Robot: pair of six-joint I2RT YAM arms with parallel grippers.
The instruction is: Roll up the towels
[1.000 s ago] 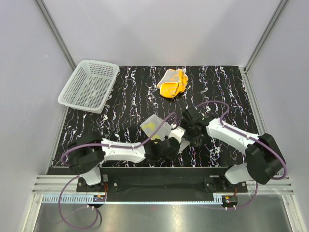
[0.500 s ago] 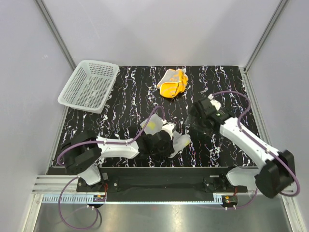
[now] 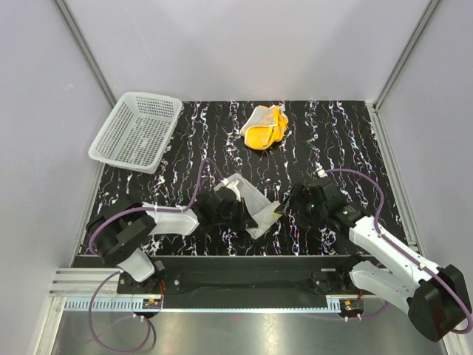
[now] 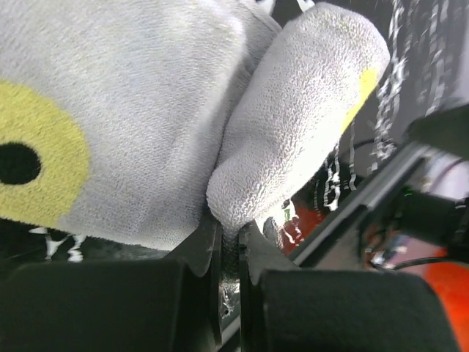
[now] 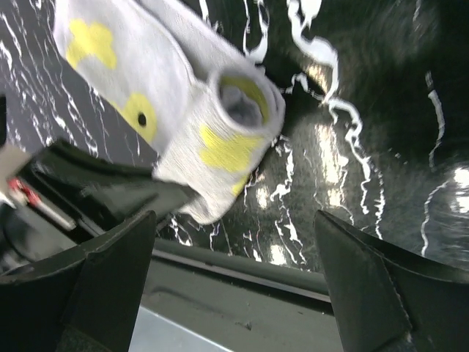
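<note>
Two grippers meet at the lower centre of the top view. The left gripper (image 3: 228, 213) has its fingers (image 4: 209, 251) pressed together on a fold of the pale towel (image 3: 251, 201), which is partly rolled, one open roll end showing in the right wrist view. The right gripper (image 3: 287, 211) is spread wide just right of that towel, holding nothing. Two towels: the orange towel (image 3: 264, 126) lies crumpled at upper centre, well apart. One basket (image 3: 111, 140) sits at upper left.
</note>
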